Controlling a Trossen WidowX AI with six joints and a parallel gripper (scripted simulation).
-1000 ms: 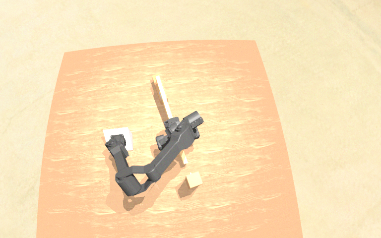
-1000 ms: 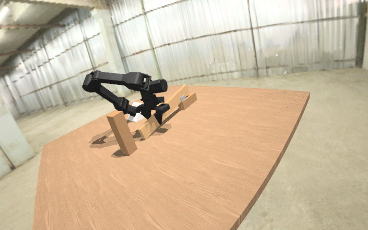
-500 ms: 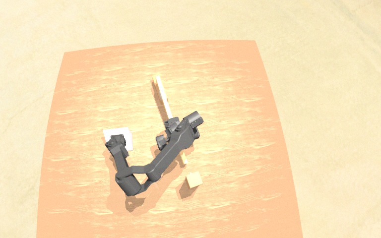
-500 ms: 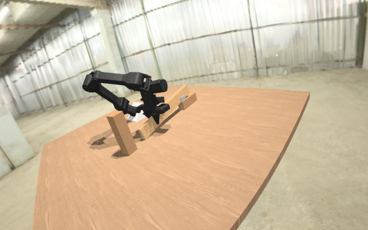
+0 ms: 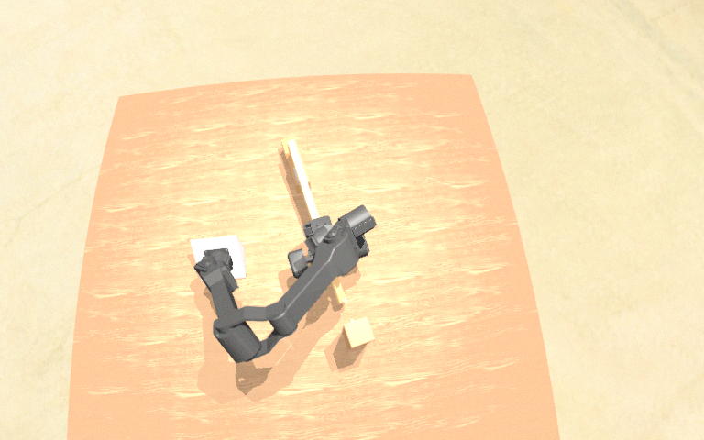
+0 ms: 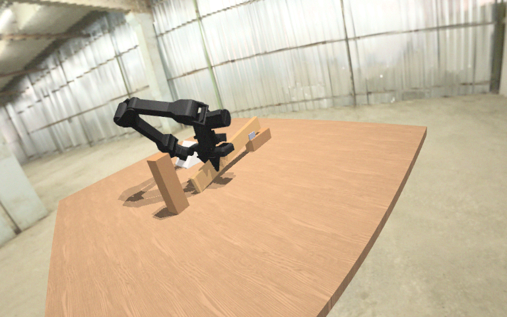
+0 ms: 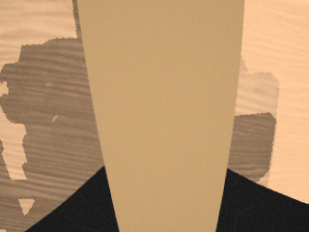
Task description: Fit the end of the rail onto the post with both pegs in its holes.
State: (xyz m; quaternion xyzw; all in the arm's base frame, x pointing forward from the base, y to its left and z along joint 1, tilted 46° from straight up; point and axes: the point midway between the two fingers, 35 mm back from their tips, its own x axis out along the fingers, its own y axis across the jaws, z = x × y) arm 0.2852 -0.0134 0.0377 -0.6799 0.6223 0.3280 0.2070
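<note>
The long wooden rail (image 5: 302, 181) (image 6: 244, 131) (image 7: 161, 87) slopes from the low footboard block (image 6: 261, 140) down to its near end, which is low at the table. Its far end is at the small grey bracket (image 6: 251, 135); how it sits inside is hard to see. My gripper (image 6: 216, 164) (image 7: 152, 159) is shut on the rail, a finger on each side, between its middle and its near end. The short wooden post (image 5: 358, 332) (image 6: 169, 185) stands upright beyond the near end, with a gap between them. The pegs are barely visible in the top view; the rail's holes cannot be made out.
The arm's white base block (image 5: 236, 259) (image 6: 187, 160) is on the table (image 5: 441, 207) (image 6: 299, 224), to the left of the rail in the top view. The arm's links reach over the rail and hide part of it there. The footboard block lies close along the rail's far part.
</note>
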